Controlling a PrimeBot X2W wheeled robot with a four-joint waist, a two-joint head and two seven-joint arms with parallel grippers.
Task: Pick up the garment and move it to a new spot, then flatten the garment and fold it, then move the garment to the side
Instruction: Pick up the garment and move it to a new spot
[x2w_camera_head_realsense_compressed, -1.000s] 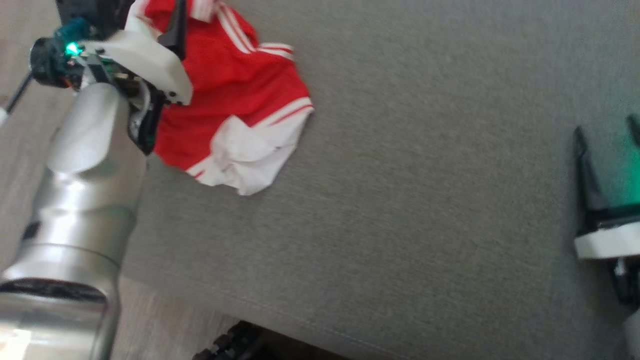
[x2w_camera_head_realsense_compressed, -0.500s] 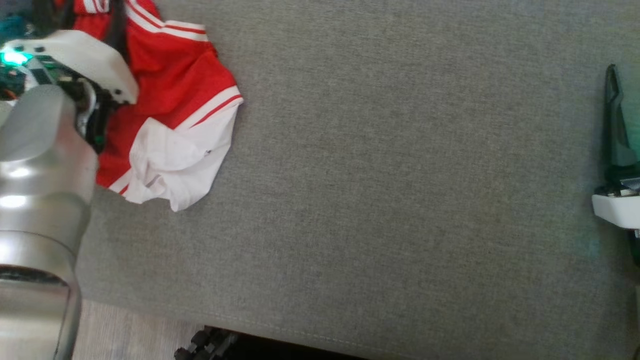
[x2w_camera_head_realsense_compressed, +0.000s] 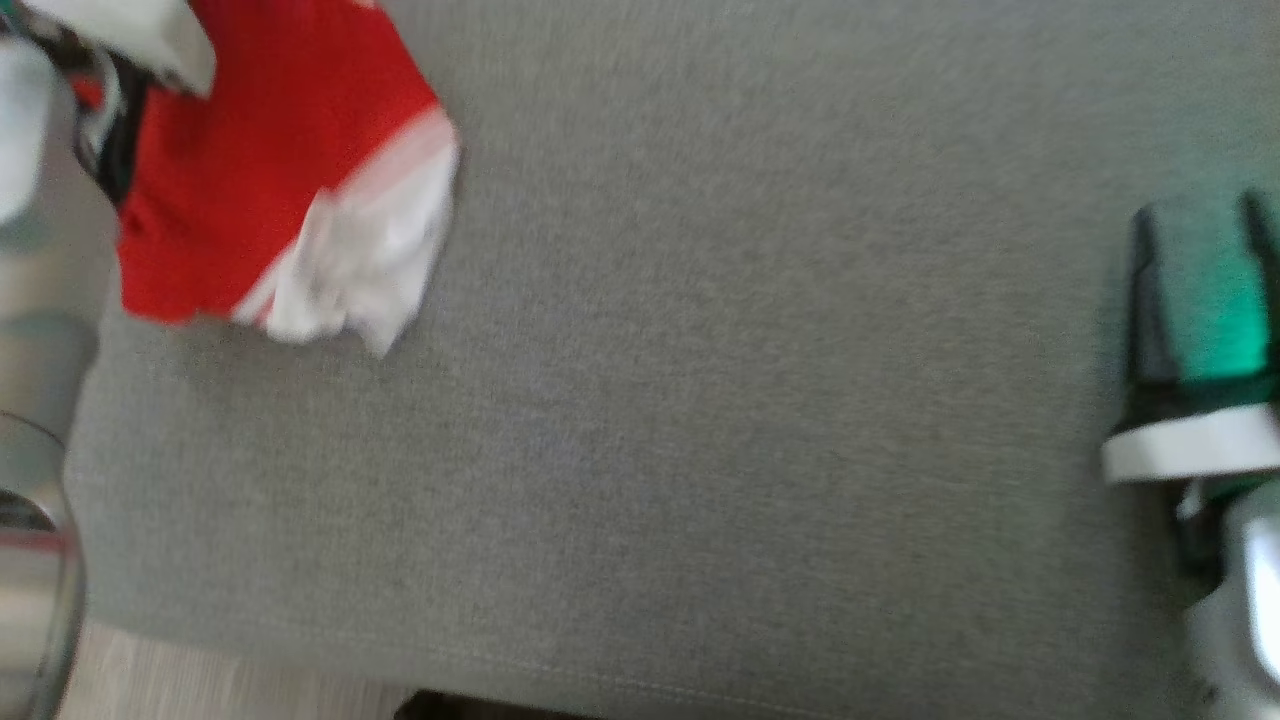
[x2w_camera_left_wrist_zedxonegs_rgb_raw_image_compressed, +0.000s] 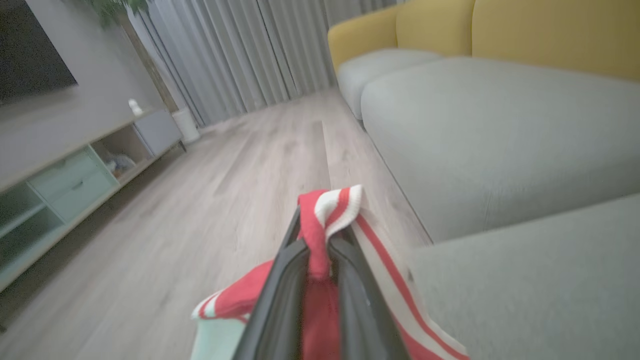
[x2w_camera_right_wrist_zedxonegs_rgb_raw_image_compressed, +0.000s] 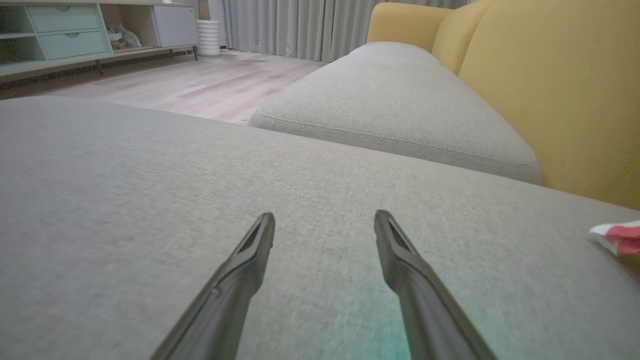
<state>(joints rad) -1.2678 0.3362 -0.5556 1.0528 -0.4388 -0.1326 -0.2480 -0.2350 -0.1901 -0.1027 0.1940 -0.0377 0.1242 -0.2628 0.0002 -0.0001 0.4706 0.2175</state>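
A: Which step r we on?

B: Step 1, I'd say: pick up & move. Left gripper is clamped tight on a bunched fold of the garment, red w/ white stripes. Some cloth pokes out past the tips.

A: Where's the garment?

B: At the far-left corner of the grey cushion, right by the cushion's edge. The white hem hangs low near the cushion top. Touching or not, can't tell, since the head view's blurred.

A: Right gripper?

B: Right gripper is spread wide w/ nothing in it. It's low over the cushion's right side, well apart from the garment.

A: What does the next move need?

B: Prob. a carry toward the cushion's middle, where there's plenty of bare fabric. Then let go & spread it out. It's held at one pinch point, so it'll likely land in a lump, and flattening will want a 2nd grip from the other arm.

A: Any logos, txt?

B: None readable. Just stripe trim, no label seen.
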